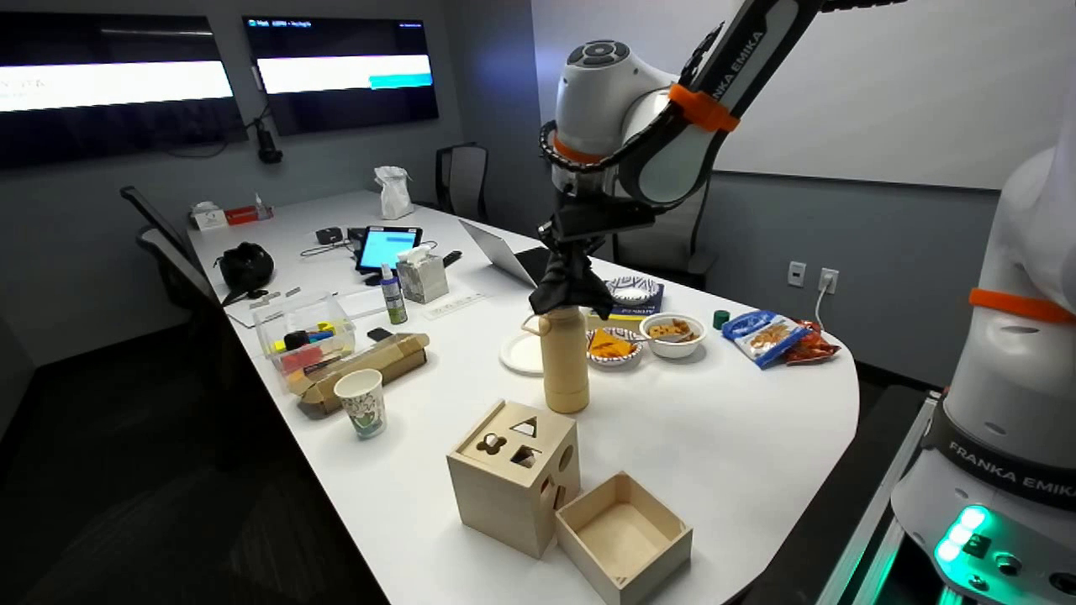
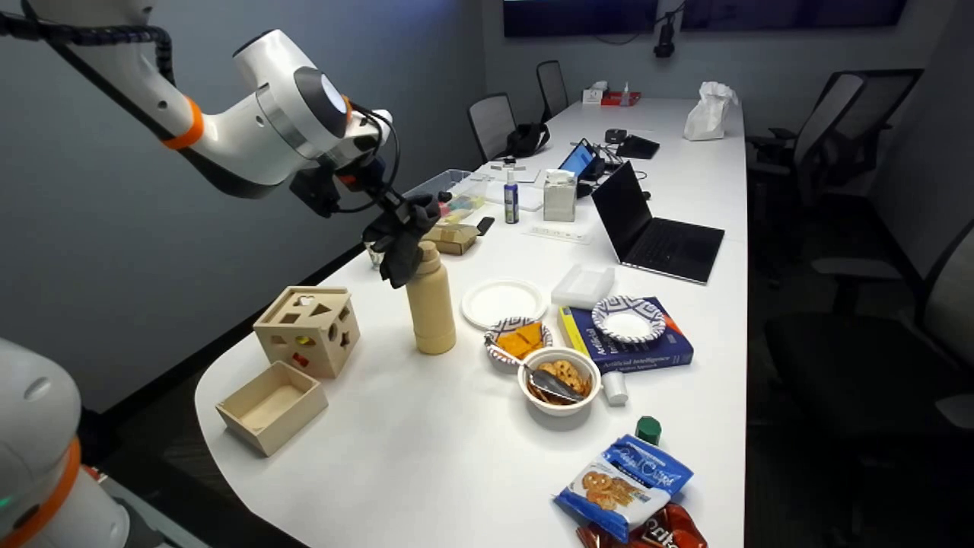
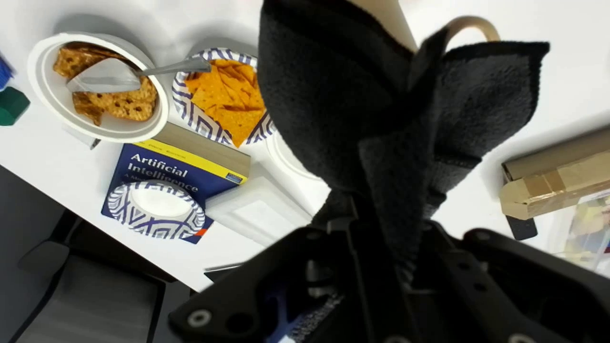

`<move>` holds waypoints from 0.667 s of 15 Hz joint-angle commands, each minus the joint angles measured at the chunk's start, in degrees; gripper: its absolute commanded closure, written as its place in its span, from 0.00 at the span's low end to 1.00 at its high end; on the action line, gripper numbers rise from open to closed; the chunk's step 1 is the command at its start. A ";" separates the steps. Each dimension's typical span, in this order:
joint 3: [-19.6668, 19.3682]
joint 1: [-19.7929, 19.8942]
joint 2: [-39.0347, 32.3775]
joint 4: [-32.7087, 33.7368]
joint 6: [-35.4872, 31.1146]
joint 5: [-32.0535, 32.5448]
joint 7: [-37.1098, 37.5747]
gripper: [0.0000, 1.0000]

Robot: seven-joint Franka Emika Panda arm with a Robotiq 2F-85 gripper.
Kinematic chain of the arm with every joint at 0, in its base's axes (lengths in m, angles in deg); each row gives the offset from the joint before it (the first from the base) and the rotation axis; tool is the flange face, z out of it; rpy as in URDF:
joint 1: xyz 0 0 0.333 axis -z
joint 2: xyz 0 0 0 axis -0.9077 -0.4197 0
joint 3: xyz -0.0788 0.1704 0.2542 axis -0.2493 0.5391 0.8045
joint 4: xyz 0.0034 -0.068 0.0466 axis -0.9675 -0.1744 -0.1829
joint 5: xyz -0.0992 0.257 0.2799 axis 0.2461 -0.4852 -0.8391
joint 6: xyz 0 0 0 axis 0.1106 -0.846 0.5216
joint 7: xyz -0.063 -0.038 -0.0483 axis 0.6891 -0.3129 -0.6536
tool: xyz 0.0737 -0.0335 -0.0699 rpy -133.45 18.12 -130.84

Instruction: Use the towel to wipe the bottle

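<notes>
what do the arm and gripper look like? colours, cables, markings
White, rounded arm with orange bands and black ribbed cable. Dark round button pad near the wrist end. White base has FRANKA EMIKA lettering on black, plus glowing green lights. Gripper is black with metallic bolt heads.

The white arm point(image 1: 584, 113) has orange bands point(image 1: 704, 109), black cabling point(image 2: 84, 34), FRANKA EMIKA lettering point(image 1: 1011, 470) and a black gripper point(image 3: 386, 228)
</notes>
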 commanded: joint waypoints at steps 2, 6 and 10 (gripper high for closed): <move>0.51 -0.57 -0.64 -1.80 -0.33 -2.99 -1.92 0.97; 0.47 -0.11 -2.23 -0.44 -1.04 -1.55 -0.76 0.97; 0.12 0.18 -2.93 0.93 -1.11 -2.77 -1.87 0.97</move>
